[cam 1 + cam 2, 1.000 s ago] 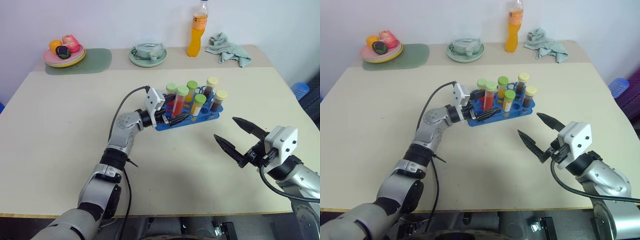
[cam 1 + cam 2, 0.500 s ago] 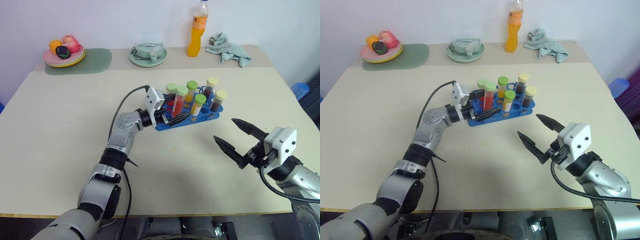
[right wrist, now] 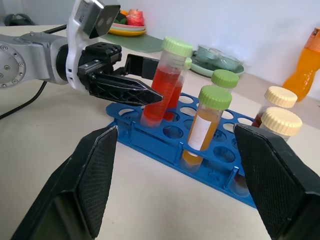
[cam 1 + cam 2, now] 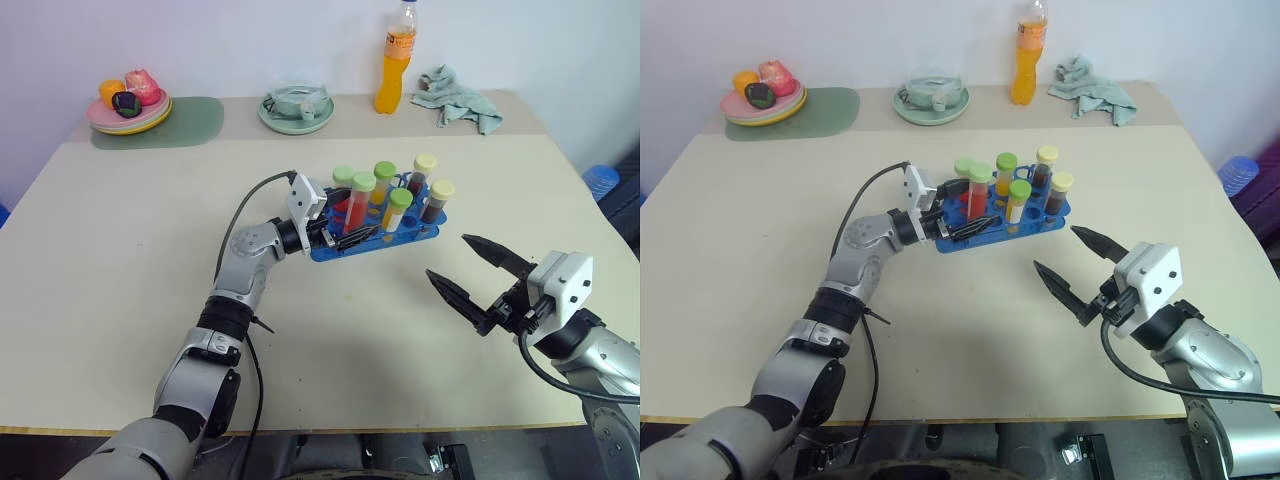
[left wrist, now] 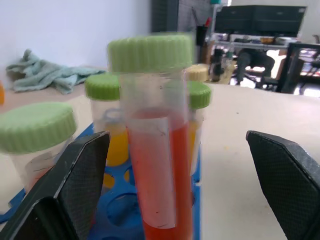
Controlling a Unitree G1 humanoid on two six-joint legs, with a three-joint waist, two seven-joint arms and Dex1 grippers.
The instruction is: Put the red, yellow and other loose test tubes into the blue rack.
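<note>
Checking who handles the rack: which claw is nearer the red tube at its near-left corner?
Left. The left claw is open, one finger on each side of the red tube in the blue rack. The right claw hovers open, apart from the rack.

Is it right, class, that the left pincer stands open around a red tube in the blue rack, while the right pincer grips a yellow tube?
Not quite. The right pincer grips nothing: it hangs open over the table, apart from the blue rack, as the left eye view shows. The left pincer does stand open around the red tube.
</note>
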